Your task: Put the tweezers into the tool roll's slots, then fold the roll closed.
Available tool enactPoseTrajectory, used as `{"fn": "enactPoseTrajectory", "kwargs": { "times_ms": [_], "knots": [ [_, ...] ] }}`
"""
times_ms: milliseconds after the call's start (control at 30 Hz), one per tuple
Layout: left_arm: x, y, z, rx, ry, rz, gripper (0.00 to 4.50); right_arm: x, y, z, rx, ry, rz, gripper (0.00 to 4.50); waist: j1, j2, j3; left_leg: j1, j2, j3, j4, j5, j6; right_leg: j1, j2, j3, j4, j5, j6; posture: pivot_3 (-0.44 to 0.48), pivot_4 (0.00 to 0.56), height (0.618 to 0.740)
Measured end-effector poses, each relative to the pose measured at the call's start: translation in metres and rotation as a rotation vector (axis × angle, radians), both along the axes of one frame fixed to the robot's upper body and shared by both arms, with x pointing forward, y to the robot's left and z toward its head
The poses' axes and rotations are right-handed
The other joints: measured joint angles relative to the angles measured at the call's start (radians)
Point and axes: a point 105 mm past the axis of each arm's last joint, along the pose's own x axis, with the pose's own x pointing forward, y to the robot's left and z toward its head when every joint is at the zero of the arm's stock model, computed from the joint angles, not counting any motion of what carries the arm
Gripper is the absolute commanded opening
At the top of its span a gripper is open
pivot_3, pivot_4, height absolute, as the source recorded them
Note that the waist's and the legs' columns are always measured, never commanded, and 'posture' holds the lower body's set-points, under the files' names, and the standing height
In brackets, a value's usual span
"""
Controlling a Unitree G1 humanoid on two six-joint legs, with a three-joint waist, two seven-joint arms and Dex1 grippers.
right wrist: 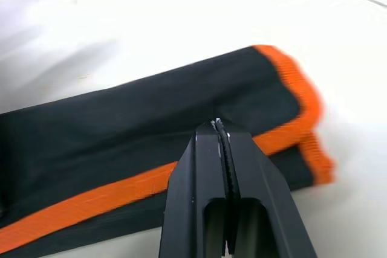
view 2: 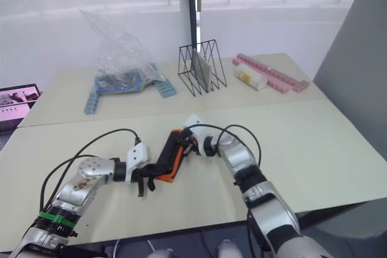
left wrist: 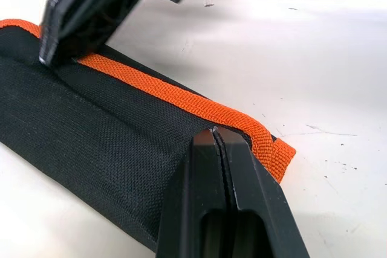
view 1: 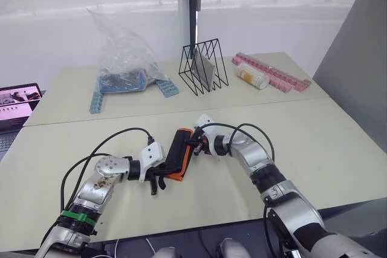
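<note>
We see the folded tool roll (view 1: pixel 179 153) lying between both grippers: left gripper (view 1: pixel 158 180) at its near end, right gripper (view 1: pixel 192 145) at its far end, both pinched closed, empty.

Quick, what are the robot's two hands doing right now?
Left end effector: shut, holding nothing, over the folded tool roll.
Right end effector: shut, empty, at the roll.

A pale table (view 1: pixel 338 143) runs across the scene, a seam splitting it into a near and a far part. On the far part sits a crumpled clear plastic bag (view 1: pixel 124 46) over blue strips (view 1: pixel 166 87), beside a black wire rack (view 1: pixel 204 66) holding a grey sheet. Further right lie pink strips (view 1: pixel 278 74) and a small pale bottle (view 1: pixel 252 77) on its side. A laptop (view 1: pixel 17 104) shows at the far left edge
</note>
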Motion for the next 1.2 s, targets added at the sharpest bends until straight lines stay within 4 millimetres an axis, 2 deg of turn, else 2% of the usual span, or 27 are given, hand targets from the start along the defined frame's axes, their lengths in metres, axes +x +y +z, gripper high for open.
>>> {"fn": "enactPoseTrajectory", "kwargs": {
  "times_ms": [167,367,467,533,700,833,867,967,1033,1200],
  "knots": [
    [-0.001,0.001,0.000,0.000,-0.001,0.003,0.02,0.008,0.001,0.001,-0.004,-0.013,-0.028,0.00,-0.004,0.000,0.000,0.000,0.000,0.000,-0.001,0.000,0.000,-0.001,0.000,0.001,0.000,0.000,0.000,0.000,0.150,0.724],
    [-0.002,0.002,0.001,-0.004,-0.014,0.016,0.02,0.009,0.002,0.005,0.033,-0.047,-0.016,0.00,-0.008,0.000,0.000,-0.001,0.000,0.000,-0.002,0.000,0.000,-0.003,0.000,0.002,0.000,0.000,0.000,0.000,0.150,0.724],
    [-0.004,0.004,0.008,-0.005,-0.043,0.026,0.02,-0.002,-0.001,0.014,0.121,-0.087,0.035,0.00,-0.013,0.001,0.000,-0.010,0.000,0.000,-0.002,0.000,0.000,-0.011,0.000,0.001,0.000,0.000,0.000,0.000,0.150,0.724],
    [-0.007,0.012,0.014,-0.011,-0.040,0.056,0.02,-0.011,-0.005,0.031,0.204,-0.129,0.059,0.00,-0.021,0.001,0.000,-0.022,0.000,0.000,-0.001,0.001,-0.002,-0.023,0.000,0.003,0.002,0.000,0.000,0.000,0.150,0.724],
    [-0.012,0.031,0.035,-0.070,-0.037,0.190,0.02,-0.024,-0.035,0.076,0.245,-0.252,0.062,0.00,-0.023,0.000,0.001,-0.039,0.001,0.000,0.001,0.005,-0.008,-0.040,-0.001,0.006,0.009,0.000,-0.001,0.000,0.150,0.724],
    [-0.025,0.054,0.060,-0.162,-0.061,0.317,0.02,-0.040,-0.075,0.076,0.208,-0.253,0.007,0.00,-0.015,-0.001,0.002,-0.041,0.001,0.000,0.003,0.004,-0.006,-0.040,-0.002,0.009,0.007,0.000,-0.001,0.000,0.150,0.724],
    [-0.030,0.062,0.064,-0.185,-0.062,0.357,0.27,-0.044,-0.088,0.073,0.195,-0.246,-0.015,0.00,-0.013,-0.001,0.002,-0.042,0.000,0.000,0.004,0.003,-0.006,-0.040,-0.002,0.009,0.001,0.000,-0.001,0.000,0.150,0.724],
    [-0.045,0.095,0.064,-0.196,-0.054,0.485,1.11,-0.055,-0.127,0.066,0.161,-0.236,-0.100,0.83,-0.009,-0.001,0.003,-0.042,0.001,0.001,0.005,0.002,-0.004,-0.039,-0.001,0.009,-0.001,0.000,-0.001,0.000,0.150,0.724],
    [-0.058,0.122,0.064,-0.193,-0.041,0.575,1.76,-0.066,-0.156,0.060,0.155,-0.216,-0.155,1.52,-0.003,-0.002,0.004,-0.041,0.001,0.002,0.005,0.001,-0.001,-0.039,-0.001,0.009,-0.001,0.000,-0.001,0.000,0.150,0.724],
    [-0.080,0.173,0.068,-0.172,-0.065,0.741,3.44,-0.094,-0.200,0.048,0.178,-0.182,-0.216,3.28,0.013,-0.004,0.007,-0.037,0.001,0.003,0.006,-0.001,0.001,-0.033,-0.001,0.008,-0.001,0.001,-0.001,0.000,0.150,0.724]
  ]
}}
